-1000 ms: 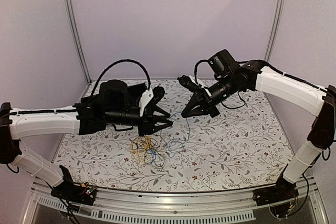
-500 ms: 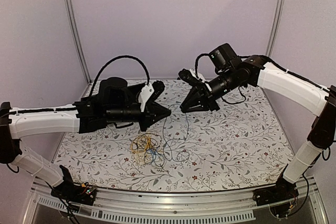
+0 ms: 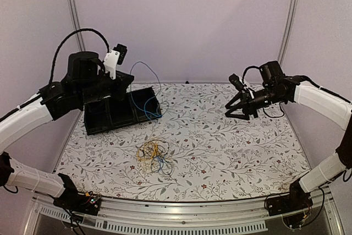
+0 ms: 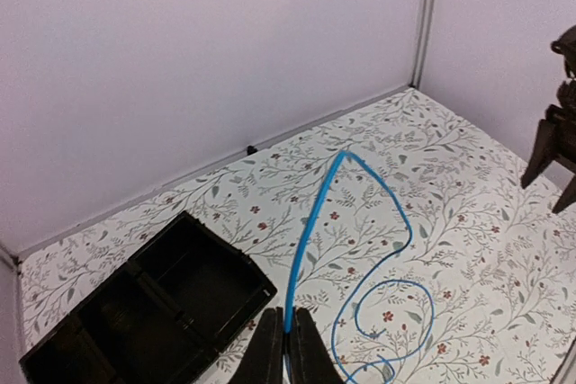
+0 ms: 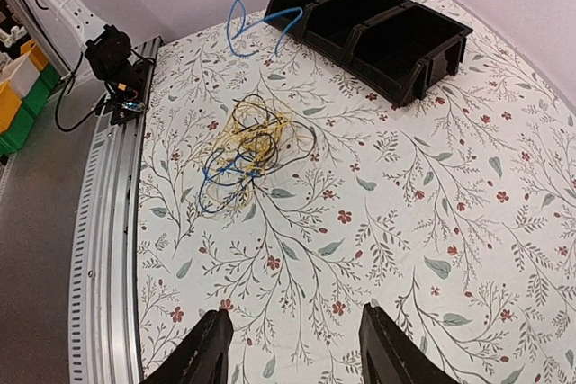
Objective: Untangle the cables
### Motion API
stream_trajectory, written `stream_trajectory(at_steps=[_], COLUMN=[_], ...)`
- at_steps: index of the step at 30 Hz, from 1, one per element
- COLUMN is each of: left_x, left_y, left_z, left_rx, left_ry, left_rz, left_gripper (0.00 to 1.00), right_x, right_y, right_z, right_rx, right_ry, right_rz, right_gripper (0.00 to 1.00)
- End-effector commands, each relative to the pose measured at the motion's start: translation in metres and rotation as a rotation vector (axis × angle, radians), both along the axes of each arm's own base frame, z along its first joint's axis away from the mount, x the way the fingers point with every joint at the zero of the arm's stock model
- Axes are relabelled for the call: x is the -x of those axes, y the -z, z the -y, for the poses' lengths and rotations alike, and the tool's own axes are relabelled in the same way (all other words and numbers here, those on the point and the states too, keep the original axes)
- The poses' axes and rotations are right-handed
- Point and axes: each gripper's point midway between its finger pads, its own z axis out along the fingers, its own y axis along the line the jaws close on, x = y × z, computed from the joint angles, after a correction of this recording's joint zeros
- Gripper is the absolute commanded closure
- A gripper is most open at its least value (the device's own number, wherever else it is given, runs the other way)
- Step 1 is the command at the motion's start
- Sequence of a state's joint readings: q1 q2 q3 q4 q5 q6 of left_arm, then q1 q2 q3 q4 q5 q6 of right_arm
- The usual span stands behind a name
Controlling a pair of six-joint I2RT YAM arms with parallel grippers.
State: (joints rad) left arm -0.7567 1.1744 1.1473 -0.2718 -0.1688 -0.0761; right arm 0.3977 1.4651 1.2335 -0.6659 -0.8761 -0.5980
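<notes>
A blue cable [image 3: 144, 63] hangs from my left gripper [image 3: 128, 78], which is raised high at the back left and shut on it. In the left wrist view the blue cable [image 4: 310, 231] rises from between the closed fingertips of the left gripper [image 4: 288, 337], arcs over and curls down clear of the table. The remaining tangle of cables [image 3: 153, 154], yellow, blue and dark, lies on the table at front centre, also visible as a tangle [image 5: 245, 148] in the right wrist view. My right gripper [image 3: 235, 108] hovers open over the right side, far from the tangle. Nothing sits between the right gripper's [image 5: 292, 325] fingers.
A black bin [image 3: 113, 115] with compartments stands at the back left, just under the left gripper; the bin [image 4: 153, 312] lies left of the hanging cable. The bin [image 5: 378, 24] is beyond the tangle in the right wrist view. The walls close in on three sides.
The left gripper shut on the blue cable, then rose and swung back-left over the bin, drawing it out of the tangle. The right gripper opened and withdrew to the right.
</notes>
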Motion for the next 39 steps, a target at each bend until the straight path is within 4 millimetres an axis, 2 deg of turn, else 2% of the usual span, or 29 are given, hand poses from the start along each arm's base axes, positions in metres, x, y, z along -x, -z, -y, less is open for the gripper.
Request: stream_trajectory(at_steps=[1,3,5,8,15,20,26,29,34,39], left_x=[-0.015,-0.016,-0.016,-0.017,-0.034,-0.057,-0.077,-0.084,-0.096,-0.111], left_y=[0.021,0.026,0.033,0.042,0.064,0.069,0.085,0.095,0.113,0.139], left_z=[-0.091,-0.119,-0.145,-0.176,-0.224,-0.244,-0.276,-0.286,-0.292,-0.283], left_rx=[-0.079,-0.064,-0.056,-0.047,-0.075,-0.08,-0.148,-0.142,-0.116,-0.082], left_ry=[-0.375,-0.487,-0.572,-0.672,-0.8,-0.841,-0.934,-0.955,-0.962,-0.92], left_rz=[-0.098,-0.119,-0.137,-0.151,-0.177,-0.155,-0.182,-0.193,-0.217,-0.277], left_gripper=[1.0,1.0,1.0,1.0,1.0,1.0,1.0,1.0,1.0,1.0], right_x=[-0.001,-0.009,-0.025,-0.029,-0.028,-0.028,-0.027,-0.028,-0.028,-0.028], right_y=[0.016,0.031,0.044,0.053,0.073,0.079,0.08,0.082,0.087,0.088], right_z=[0.017,0.026,0.037,0.039,0.034,0.035,0.037,0.037,0.037,0.037], right_rx=[-0.037,0.013,0.08,0.089,0.099,0.117,0.123,0.129,0.139,0.144], right_ry=[0.07,0.127,0.213,0.229,0.193,0.192,0.192,0.192,0.182,0.179], right_rz=[0.016,0.056,0.112,0.1,0.03,0.027,0.036,0.037,0.024,0.029], right_gripper=[0.47,0.47,0.47,0.47,0.47,0.47,0.47,0.47,0.47,0.47])
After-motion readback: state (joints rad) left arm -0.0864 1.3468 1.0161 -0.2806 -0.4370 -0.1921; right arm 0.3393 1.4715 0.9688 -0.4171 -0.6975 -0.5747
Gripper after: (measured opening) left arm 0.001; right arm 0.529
